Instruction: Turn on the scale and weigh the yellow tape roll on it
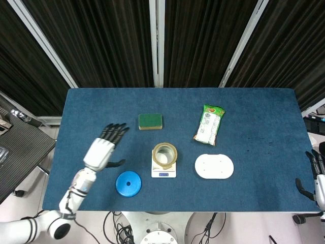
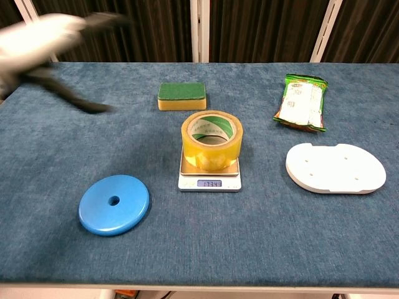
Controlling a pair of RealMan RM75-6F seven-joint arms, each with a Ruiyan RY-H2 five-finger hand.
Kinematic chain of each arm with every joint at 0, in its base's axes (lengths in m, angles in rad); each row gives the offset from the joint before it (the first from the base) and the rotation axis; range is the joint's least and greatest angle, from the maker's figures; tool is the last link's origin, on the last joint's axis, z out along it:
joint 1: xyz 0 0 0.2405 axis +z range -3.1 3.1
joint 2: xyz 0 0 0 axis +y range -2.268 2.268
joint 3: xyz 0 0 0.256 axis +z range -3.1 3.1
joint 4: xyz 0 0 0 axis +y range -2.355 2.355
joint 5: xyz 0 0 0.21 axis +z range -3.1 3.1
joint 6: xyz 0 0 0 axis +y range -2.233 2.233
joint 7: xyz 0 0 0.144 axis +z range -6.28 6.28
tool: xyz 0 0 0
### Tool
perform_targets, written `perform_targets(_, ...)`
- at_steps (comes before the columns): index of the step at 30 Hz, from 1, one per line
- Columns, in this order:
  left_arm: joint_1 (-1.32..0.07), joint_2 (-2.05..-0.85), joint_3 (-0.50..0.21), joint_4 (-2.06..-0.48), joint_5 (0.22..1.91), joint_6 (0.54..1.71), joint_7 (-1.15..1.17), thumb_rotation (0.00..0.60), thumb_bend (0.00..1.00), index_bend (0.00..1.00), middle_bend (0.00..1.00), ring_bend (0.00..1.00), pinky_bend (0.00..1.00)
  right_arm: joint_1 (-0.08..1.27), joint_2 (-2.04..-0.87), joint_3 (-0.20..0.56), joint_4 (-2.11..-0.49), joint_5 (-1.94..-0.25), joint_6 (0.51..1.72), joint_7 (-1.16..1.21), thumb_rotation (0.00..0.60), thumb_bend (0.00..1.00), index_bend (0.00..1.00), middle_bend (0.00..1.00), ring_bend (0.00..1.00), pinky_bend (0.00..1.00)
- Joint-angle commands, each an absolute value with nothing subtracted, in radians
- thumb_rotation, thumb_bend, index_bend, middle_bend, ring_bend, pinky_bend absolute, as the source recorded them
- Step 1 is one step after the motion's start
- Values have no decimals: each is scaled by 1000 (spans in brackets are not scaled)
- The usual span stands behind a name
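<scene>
The yellow tape roll (image 1: pixel 164 155) (image 2: pixel 211 141) stands on the small silver scale (image 1: pixel 163 174) (image 2: pixel 209 182), whose lit display shows digits. My left hand (image 1: pixel 104 148) (image 2: pixel 43 37) hangs open over the table's left part, well away from the roll, fingers spread and holding nothing; it is motion-blurred in the chest view. My right hand (image 1: pixel 317 175) shows only at the far right edge of the head view, off the table, fingers apart and empty.
A blue disc (image 1: pixel 128 183) (image 2: pixel 114 204) lies left of the scale. A green-and-yellow sponge (image 1: pixel 150 121) (image 2: pixel 181 95) sits behind it. A white oval plate (image 1: pixel 214 166) (image 2: pixel 336 168) and a green snack packet (image 1: pixel 208 124) (image 2: pixel 301 103) lie to the right.
</scene>
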State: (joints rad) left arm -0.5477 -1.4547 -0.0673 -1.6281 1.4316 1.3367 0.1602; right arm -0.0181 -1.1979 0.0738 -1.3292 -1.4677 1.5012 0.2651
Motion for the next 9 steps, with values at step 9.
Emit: perform_targets(9, -247, -1290, 108, -1498, 1491, 1573, 130, 600, 139, 55, 14, 0, 45, -13, -1202, 67, -1386, -1511, 1545, 177, 600, 305, 0, 0, 0, 0)
